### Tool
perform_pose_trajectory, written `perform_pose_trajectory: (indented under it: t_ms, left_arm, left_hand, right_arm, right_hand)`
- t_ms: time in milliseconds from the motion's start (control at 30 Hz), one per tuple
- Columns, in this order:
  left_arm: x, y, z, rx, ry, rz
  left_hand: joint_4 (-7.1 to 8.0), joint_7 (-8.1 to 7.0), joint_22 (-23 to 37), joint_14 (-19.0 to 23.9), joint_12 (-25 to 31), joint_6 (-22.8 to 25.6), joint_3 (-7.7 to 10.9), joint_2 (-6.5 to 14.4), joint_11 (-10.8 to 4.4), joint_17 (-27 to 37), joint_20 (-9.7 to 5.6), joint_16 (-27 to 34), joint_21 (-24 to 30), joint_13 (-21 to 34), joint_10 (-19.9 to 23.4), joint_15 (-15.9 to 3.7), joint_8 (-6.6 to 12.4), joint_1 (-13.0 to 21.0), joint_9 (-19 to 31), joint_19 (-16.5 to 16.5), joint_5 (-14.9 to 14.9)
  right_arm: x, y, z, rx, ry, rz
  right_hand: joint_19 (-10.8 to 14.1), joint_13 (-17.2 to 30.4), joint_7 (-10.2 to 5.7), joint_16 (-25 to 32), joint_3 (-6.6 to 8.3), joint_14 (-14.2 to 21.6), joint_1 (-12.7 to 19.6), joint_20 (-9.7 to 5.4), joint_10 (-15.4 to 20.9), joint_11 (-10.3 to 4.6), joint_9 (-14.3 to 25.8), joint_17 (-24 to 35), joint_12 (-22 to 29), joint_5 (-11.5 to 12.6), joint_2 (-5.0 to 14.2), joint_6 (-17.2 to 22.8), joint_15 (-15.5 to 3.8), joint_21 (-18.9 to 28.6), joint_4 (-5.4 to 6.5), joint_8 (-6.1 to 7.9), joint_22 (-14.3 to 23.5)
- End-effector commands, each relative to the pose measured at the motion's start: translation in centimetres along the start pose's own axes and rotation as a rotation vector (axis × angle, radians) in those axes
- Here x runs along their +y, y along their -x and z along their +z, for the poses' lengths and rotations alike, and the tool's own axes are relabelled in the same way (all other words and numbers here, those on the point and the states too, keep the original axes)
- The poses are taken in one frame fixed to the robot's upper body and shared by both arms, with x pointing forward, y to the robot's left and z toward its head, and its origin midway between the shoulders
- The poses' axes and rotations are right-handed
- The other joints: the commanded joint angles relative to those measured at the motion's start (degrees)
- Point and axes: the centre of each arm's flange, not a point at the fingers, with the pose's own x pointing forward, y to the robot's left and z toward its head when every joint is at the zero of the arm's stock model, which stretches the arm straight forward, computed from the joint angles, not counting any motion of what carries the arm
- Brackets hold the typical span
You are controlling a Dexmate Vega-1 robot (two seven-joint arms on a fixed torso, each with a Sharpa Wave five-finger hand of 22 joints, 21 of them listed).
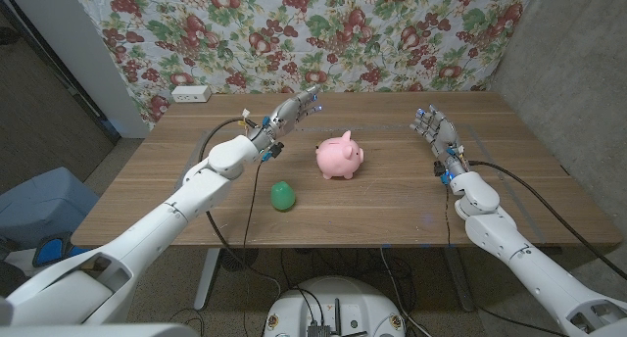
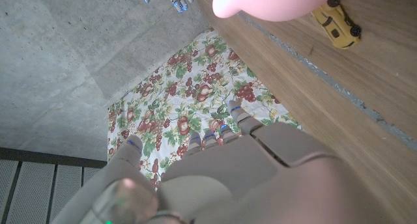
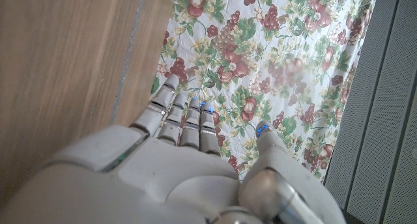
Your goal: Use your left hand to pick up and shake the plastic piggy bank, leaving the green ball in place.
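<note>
Left hand (image 1: 297, 109), fingers spread and empty, hovers just beside the pink plastic piggy bank (image 1: 340, 157); likely light, rigid, slick, best gripped around its round body.

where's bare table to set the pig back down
Bare wood between the pig and the right hand, and along the near edge right of the ball. Tightest between the left hand, pig and ball.
</note>
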Motion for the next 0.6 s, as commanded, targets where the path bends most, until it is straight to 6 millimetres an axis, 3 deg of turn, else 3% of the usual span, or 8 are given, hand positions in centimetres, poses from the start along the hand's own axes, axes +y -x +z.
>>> perform_pose_trajectory:
  t_ms: [33, 333, 600]
  left_arm:
    - [0.3, 0.9, -1.5, -0.019, 0.207, 0.028]
    - [0.8, 2.2, -2.4, -0.041, 0.258, 0.121]
    - [1.7, 3.6, -3.6, -0.080, 0.295, 0.267]
  left_hand:
    - [0.42, 0.44, 0.08, 0.05, -0.32, -0.47, 0.97, 6.79, -0.31, 0.19, -0.36, -0.24, -0.02, 0.21, -3.12, -1.91, -0.26, -0.14, 0.01, 0.86, 0.64]
    - [1.09, 0.35, 0.05, 0.12, -0.46, -0.50, 1.77, 6.55, -0.33, 0.17, -1.09, -0.36, -0.26, 0.21, -3.16, -2.07, -0.31, -0.07, 0.01, 1.07, 0.97]
    - [1.12, -0.84, -0.04, 0.66, -0.29, 0.49, 2.52, 5.32, -1.09, 0.03, -0.73, -0.42, -0.73, 0.18, -2.19, -2.69, -0.07, 0.29, -0.02, 1.25, 1.17]
  right_arm:
    - [0.1, -0.6, 0.7, -0.031, 0.006, 0.011]
    - [0.4, -0.9, 0.9, -0.030, 0.014, 0.022]
    - [0.8, -1.0, 0.9, -0.029, 0.011, 0.025]
  right_hand:
    - [-0.09, -0.01, 0.33, -1.04, -0.45, -1.36, -0.32, -0.89, -1.54, -0.63, 0.02, -0.48, -0.34, -0.12, -0.29, -1.23, -0.46, -0.38, -0.35, -0.21, 0.11]
    - [-0.58, -0.09, 0.48, -1.54, -0.83, -1.87, -0.87, -1.39, -2.35, -0.50, -0.06, -0.95, -0.39, -0.26, -0.51, -1.91, -0.70, -0.85, -0.42, -0.13, 0.05]
    - [-0.65, -0.14, 0.33, -1.71, -1.07, -1.90, -1.39, -1.33, -2.41, -0.36, -0.10, -1.19, -0.26, -0.34, -0.55, -1.75, -0.59, -1.05, -0.30, 0.08, 0.03]
